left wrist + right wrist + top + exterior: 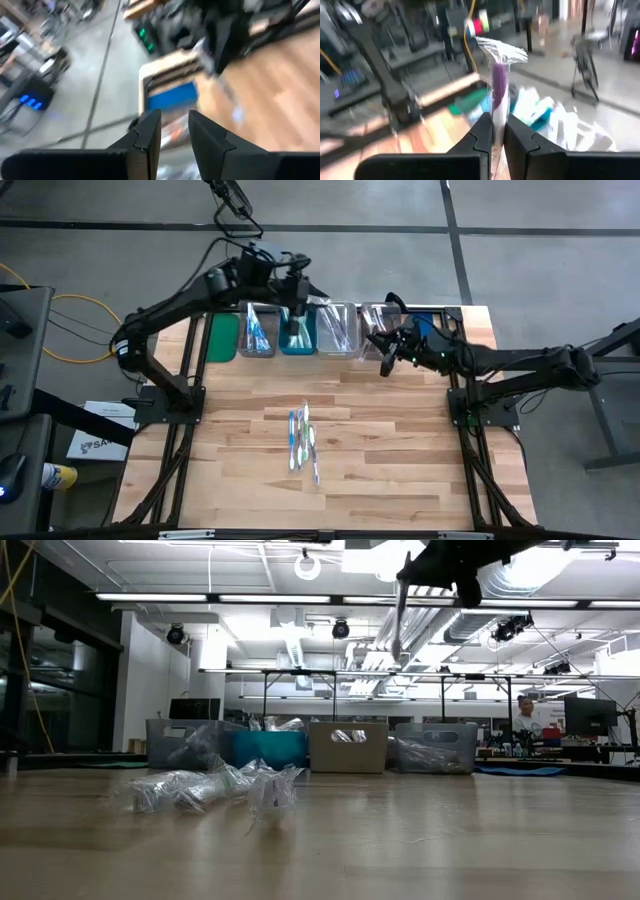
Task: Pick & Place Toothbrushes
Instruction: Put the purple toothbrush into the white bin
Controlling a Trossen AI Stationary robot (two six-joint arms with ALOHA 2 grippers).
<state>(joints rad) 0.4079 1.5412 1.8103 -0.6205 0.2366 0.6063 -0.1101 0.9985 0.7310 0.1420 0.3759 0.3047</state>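
While the left gripper (297, 308) hangs empty, fingers apart, over the teal bin (298, 332), the right gripper (498, 131) clamps a purple toothbrush (498, 92) nr the clear bins (338, 328), all w/ wrapped brushes inside.

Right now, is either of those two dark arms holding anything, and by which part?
The right gripper pinches a purple toothbrush in clear wrapping near its lower end. The left gripper, fingers apart, holds nothing.
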